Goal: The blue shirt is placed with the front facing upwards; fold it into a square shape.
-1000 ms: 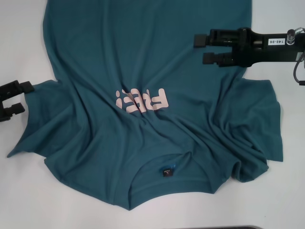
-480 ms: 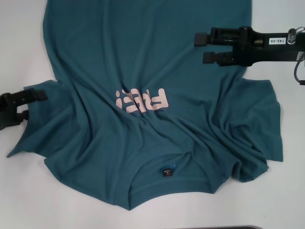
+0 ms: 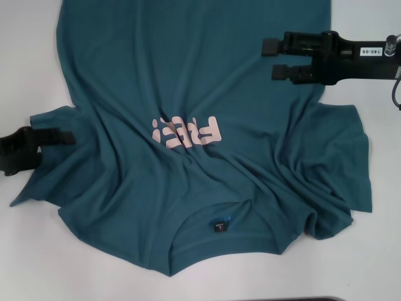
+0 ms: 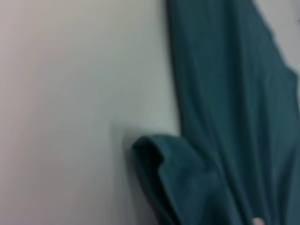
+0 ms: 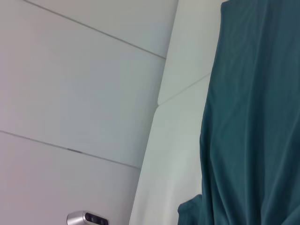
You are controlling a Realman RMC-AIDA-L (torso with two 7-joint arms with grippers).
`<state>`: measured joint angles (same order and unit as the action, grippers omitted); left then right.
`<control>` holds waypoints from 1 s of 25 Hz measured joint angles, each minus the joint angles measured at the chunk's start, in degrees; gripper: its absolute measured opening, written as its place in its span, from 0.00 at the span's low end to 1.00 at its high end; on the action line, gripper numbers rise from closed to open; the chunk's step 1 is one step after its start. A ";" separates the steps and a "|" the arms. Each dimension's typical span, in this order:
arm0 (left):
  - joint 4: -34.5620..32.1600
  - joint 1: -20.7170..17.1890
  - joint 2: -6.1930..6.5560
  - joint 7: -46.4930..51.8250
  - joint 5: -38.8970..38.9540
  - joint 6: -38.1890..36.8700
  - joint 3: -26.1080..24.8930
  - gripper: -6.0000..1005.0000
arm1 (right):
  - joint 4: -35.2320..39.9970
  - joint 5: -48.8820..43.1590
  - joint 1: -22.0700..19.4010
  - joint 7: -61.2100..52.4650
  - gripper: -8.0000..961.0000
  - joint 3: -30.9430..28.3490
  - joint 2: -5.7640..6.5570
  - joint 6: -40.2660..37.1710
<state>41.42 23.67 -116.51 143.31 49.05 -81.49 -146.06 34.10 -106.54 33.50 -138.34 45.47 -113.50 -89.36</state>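
The blue shirt [image 3: 188, 75] lies front up on the white table [image 3: 25, 50], wrinkled, with its collar and dark label [image 3: 218, 226] toward me and its pale letters [image 3: 187, 132] upside down. My left gripper [image 3: 53, 148] is open at the shirt's left sleeve [image 3: 56, 182], with its upper finger [image 3: 59, 136] lying over the sleeve's edge. My right gripper [image 3: 274, 60] is open and empty above the shirt's right side, beyond the right sleeve [image 3: 341, 163]. The left wrist view shows the shirt's side and a curled sleeve corner [image 4: 178, 178]. The right wrist view shows the shirt's edge [image 5: 253, 117].
Bare white table lies on both sides of the shirt and in front of the collar. The shirt's hem runs out of the head view at the far side. The right wrist view shows pale wall panels [image 5: 84, 84] and a small metal part [image 5: 86, 218].
My left gripper has moved right, from off the shirt to over the left sleeve's edge. My right gripper has shifted slightly right. The shirt has not moved.
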 joint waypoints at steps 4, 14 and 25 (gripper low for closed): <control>0.94 0.23 -0.27 0.44 -0.37 0.26 0.04 0.66 | 0.00 0.00 -0.21 0.00 0.95 -0.53 0.04 -0.04; 3.19 -0.10 -0.75 0.50 -0.04 -1.01 -0.50 0.27 | 0.00 -0.21 -0.46 0.00 0.95 -1.05 0.12 -0.21; 6.68 -0.48 0.58 0.56 1.09 -4.16 -3.43 0.01 | -0.11 -0.27 -0.46 0.00 0.95 -1.00 0.18 -0.20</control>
<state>48.10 23.19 -115.93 143.87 50.15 -85.65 -149.49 33.99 -106.80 33.04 -138.34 44.47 -113.31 -89.56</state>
